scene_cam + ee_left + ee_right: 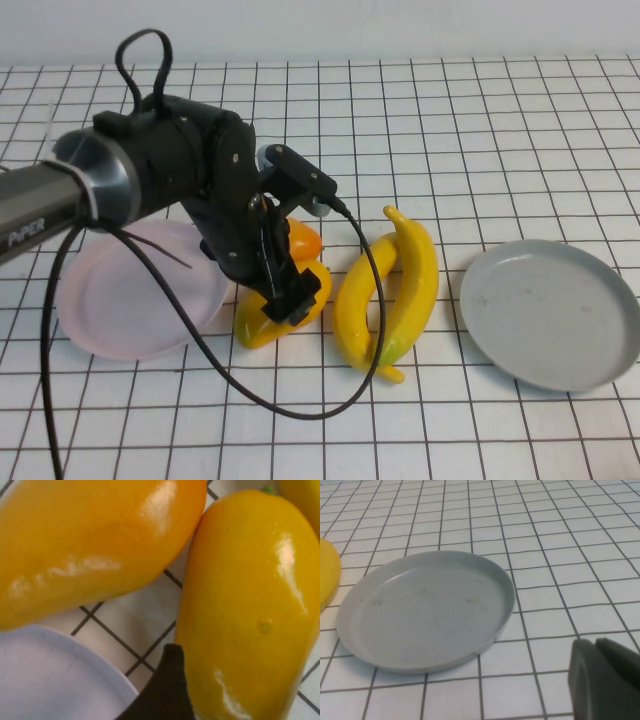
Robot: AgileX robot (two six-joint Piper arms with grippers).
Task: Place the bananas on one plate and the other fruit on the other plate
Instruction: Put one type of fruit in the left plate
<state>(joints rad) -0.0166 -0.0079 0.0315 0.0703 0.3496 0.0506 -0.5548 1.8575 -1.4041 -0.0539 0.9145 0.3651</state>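
Note:
My left gripper (285, 295) is by the pink plate (130, 290), open above a yellow-orange mango-like fruit (262, 325). In the left wrist view that fruit (250, 605) shows large, with one dark finger (167, 680) near its side. The second mango-like fruit (303, 238) lies just behind, beside the first (90, 545). Two bananas (410, 270) (355, 300) lie side by side at the centre. The grey plate (550, 310) lies at the right, bare. My right gripper (597, 652) is shut, beside the grey plate (425, 610), outside the high view.
The left arm's black cable (300, 410) loops over the table in front of the fruit. The pink plate's rim (50, 680) shows close to the fruit. A banana edge (327, 575) lies beside the grey plate. The white gridded table stretches behind.

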